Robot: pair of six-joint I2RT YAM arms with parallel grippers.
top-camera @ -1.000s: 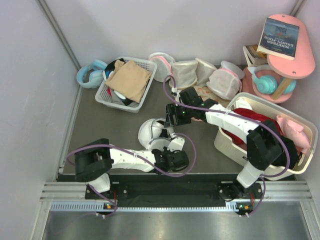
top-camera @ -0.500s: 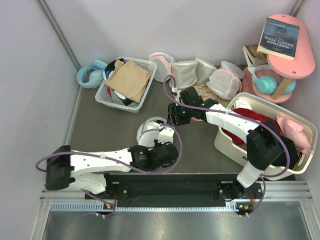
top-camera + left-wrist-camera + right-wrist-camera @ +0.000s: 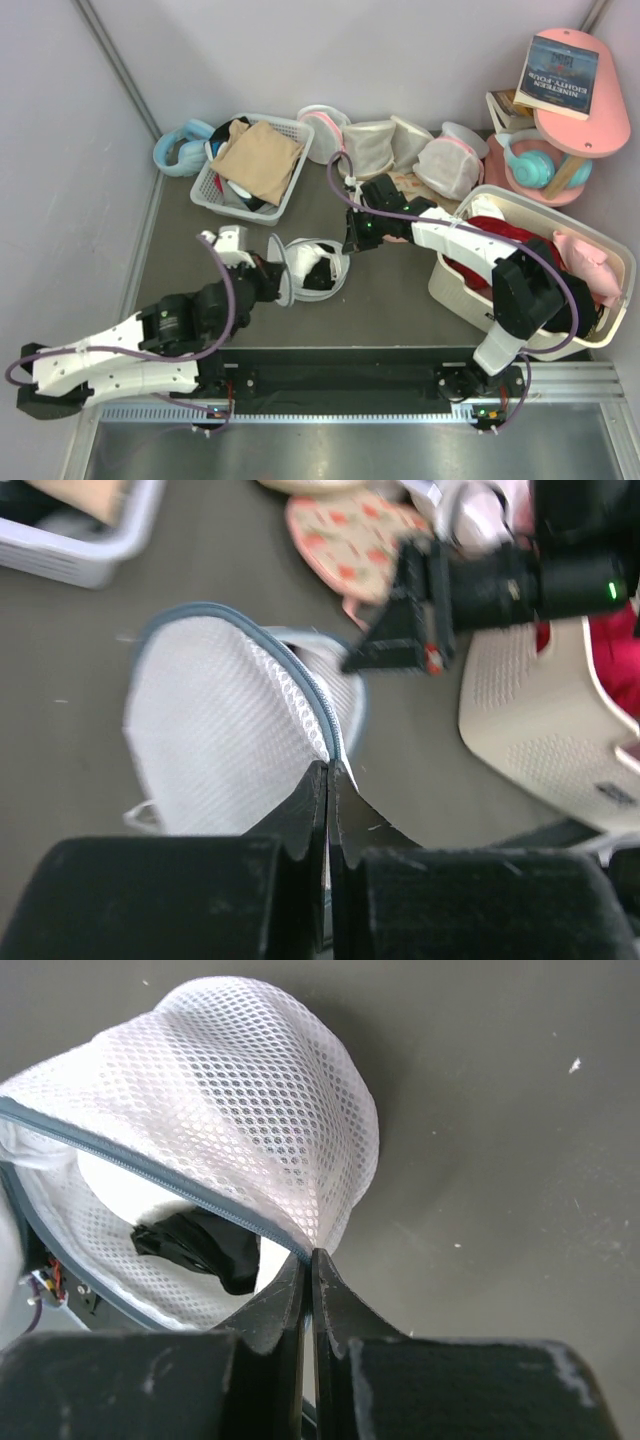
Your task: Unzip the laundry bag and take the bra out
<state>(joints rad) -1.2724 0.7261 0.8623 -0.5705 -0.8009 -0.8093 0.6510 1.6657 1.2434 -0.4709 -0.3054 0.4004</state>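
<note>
The round white mesh laundry bag lies mid-table with its grey zipper rim parted and one half lifted like a lid. My left gripper is at the bag's left side. In the left wrist view that gripper is shut on the zipper rim of the bag. My right gripper is at the bag's right edge. The right wrist view shows it shut on the rim and mesh. Through the gap I see the black bra inside.
A white slatted basket with tan cloth stands at the back left, beside blue headphones. Pink-trimmed mesh bags line the back. A cream tub with a red garment sits right, behind it a pink stand bearing a book.
My left arm swung out to the left, drawing the zipper rim along, so the bag now gapes. The right gripper's jaws closed on the bag's right edge.
</note>
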